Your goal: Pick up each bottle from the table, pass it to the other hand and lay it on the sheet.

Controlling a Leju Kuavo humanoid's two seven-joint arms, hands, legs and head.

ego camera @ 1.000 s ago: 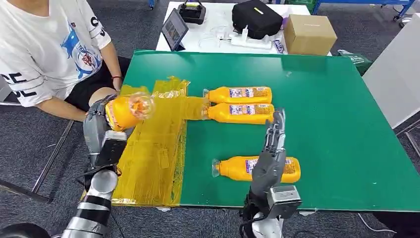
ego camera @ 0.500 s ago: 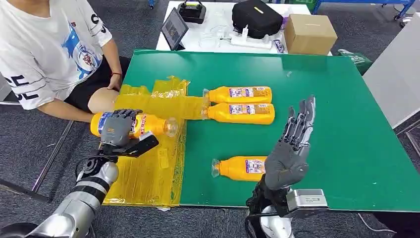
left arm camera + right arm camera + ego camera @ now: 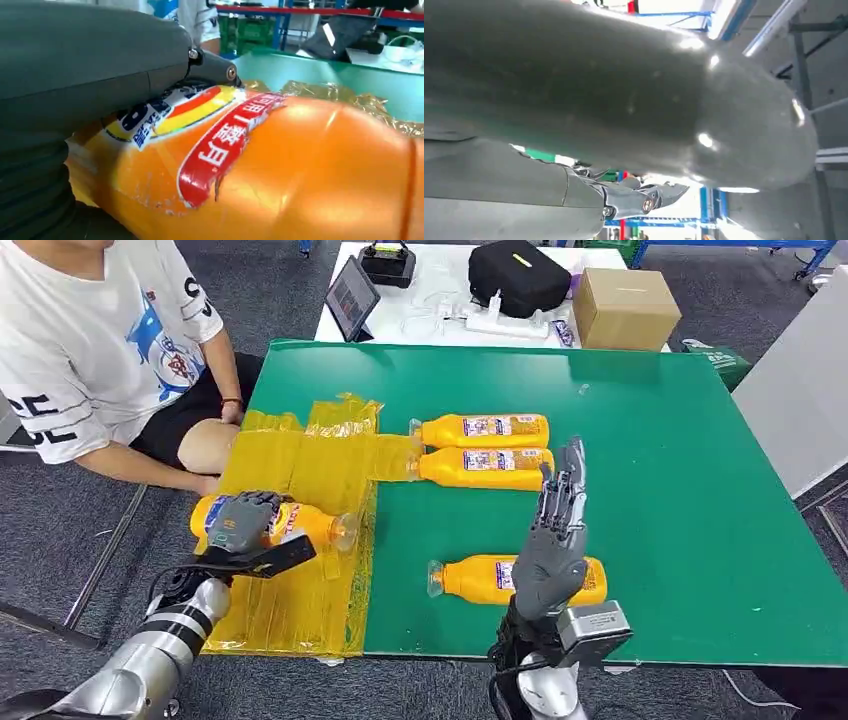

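Observation:
My left hand (image 3: 241,523) grips an orange bottle (image 3: 300,524) lying sideways low over the yellow sheet (image 3: 300,580) at the table's left edge, its cap toward the middle of the table. Up close, the same bottle (image 3: 280,165) sits under my left hand's fingers (image 3: 100,65). My right hand (image 3: 553,540) stands upright with fingers straight and apart, holding nothing, in front of another orange bottle (image 3: 470,578) lying near the front edge. Two more orange bottles (image 3: 485,430) (image 3: 487,467) lie side by side mid-table, caps toward the sheet. The right wrist view shows my right hand (image 3: 624,115), empty.
A person in a white shirt (image 3: 90,340) sits close to the sheet's far left corner. Behind the green table (image 3: 680,490) stands a white table with a tablet (image 3: 352,298), a black bag (image 3: 518,276) and a cardboard box (image 3: 622,308).
My left hand has turned the bottle level and lowered it over the sheet. My right hand swung out to the right, then came back over the near bottle.

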